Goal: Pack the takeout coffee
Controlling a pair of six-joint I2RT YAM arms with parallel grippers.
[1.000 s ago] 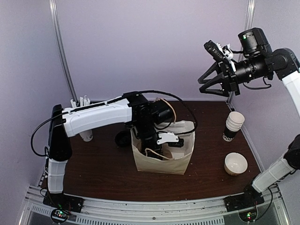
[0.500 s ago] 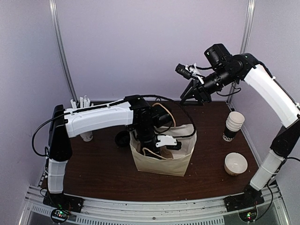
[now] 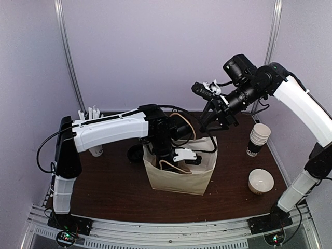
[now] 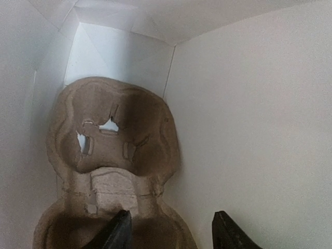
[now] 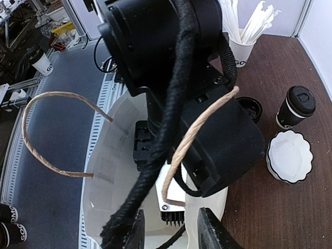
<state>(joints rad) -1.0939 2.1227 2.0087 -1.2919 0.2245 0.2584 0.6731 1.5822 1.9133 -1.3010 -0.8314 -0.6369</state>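
The paper bag [image 3: 181, 174] conceals the left gripper [image 4: 174, 233]; its wrist view shows jaws apart, empty, above a pulp carrier [image 4: 116, 140] cut off below. The right gripper [image 5: 171, 231] hangs over the bag, jaws apart, empty. The takeout coffee [image 5: 295, 106] stands on the table [image 5: 311, 67] beside a white dish [image 5: 289, 155], print illegible. The straw cup [image 5: 239, 52] reads "GO".

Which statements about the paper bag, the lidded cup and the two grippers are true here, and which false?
1. The left gripper is open inside the tan paper bag. True.
2. A brown moulded-pulp cup carrier lies on the bag's floor. True.
3. The black-lidded paper cup sits in the carrier. False: it stands on the brown wooden table, outside the bag.
4. The right gripper is shut on the bag's rim. False: it is open, above the bag.
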